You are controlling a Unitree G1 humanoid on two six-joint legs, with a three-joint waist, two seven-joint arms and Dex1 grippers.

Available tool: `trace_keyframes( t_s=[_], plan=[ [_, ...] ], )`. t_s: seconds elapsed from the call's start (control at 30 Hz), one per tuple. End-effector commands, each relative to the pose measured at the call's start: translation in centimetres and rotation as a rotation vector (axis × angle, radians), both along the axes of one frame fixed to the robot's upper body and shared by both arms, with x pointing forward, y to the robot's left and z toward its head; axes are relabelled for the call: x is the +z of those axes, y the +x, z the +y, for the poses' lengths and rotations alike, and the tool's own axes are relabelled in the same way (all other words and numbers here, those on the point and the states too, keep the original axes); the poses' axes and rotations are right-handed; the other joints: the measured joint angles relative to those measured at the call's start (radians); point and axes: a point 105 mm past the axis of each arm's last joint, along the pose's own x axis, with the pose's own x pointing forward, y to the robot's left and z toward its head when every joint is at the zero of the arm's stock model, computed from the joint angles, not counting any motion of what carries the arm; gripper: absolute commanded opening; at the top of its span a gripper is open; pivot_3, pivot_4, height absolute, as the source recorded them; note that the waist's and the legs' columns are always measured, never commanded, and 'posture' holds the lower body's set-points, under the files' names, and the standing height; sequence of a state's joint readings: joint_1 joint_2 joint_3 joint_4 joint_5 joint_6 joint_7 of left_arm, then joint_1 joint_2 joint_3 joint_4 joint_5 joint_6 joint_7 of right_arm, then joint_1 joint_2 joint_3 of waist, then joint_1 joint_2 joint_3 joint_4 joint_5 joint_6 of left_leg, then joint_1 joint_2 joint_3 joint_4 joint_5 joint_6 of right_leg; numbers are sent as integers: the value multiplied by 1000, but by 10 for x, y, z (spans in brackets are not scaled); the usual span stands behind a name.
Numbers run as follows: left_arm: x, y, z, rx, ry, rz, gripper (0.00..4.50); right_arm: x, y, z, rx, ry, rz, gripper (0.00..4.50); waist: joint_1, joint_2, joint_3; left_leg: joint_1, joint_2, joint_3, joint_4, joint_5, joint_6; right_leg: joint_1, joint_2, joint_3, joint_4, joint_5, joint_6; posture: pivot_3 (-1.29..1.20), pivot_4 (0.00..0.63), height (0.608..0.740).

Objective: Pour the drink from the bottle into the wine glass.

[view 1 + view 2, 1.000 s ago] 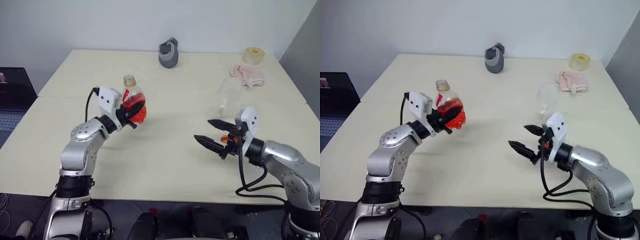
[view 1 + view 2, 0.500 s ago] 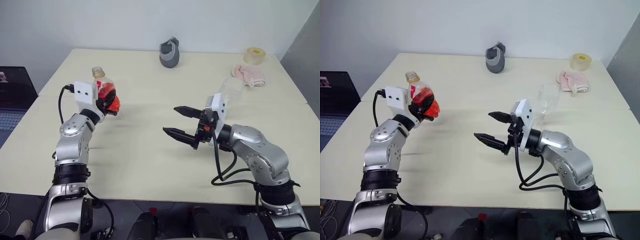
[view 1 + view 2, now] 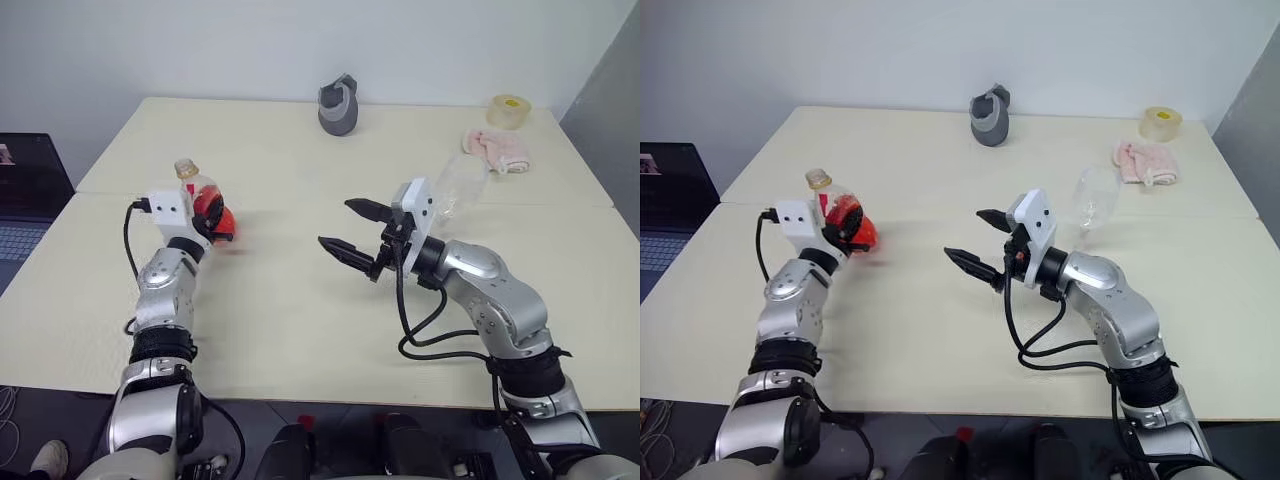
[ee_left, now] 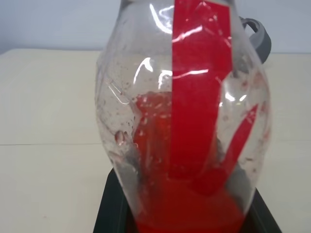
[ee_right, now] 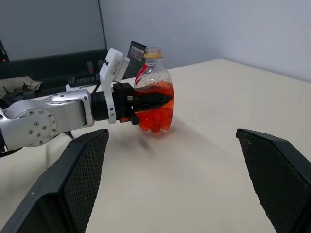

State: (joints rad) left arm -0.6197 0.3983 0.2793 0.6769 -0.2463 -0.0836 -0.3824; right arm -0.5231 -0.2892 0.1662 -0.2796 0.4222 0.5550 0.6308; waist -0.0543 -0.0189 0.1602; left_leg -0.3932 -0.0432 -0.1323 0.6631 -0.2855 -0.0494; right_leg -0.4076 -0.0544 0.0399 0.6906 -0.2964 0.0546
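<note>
Red-orange drink [image 5: 154, 104] fills the upright bottle [image 3: 200, 195] pinched in the left claw [image 5: 146, 101], and the spread, empty right claw [image 3: 352, 232], glass [image 3: 1090, 200] just behind it, has no cap to remove.

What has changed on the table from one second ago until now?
The left gripper, shut on the bottle, carried it left and lower. The open right gripper swung left, away from the wine glass. The wine glass, pink cloth and tape roll stayed put.
</note>
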Motion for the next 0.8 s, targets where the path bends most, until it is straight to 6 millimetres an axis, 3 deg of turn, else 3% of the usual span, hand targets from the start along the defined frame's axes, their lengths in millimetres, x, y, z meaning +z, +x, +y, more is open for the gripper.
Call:
trace_keyframes(
  t_s=[0.03,0.43,0.8],
  plan=[
    [7,-2,5,11,41,-44,819,16,-3,1,11,30,-57,4500,-3,0,0,0,0,0,0,0,0,0,0,0,0,0,0,0,150,740],
    [2,-5,10,30,75,-36,819,16,-2,-2,7,29,-54,4500,-3,0,0,0,0,0,0,0,0,-1,0,0,1,0,0,0,150,740],
    [4,-5,6,10,70,-42,4366,17,1,-2,1,26,-61,4500,-3,0,0,0,0,0,0,0,0,-1,0,0,2,0,0,0,150,740]
  ],
)
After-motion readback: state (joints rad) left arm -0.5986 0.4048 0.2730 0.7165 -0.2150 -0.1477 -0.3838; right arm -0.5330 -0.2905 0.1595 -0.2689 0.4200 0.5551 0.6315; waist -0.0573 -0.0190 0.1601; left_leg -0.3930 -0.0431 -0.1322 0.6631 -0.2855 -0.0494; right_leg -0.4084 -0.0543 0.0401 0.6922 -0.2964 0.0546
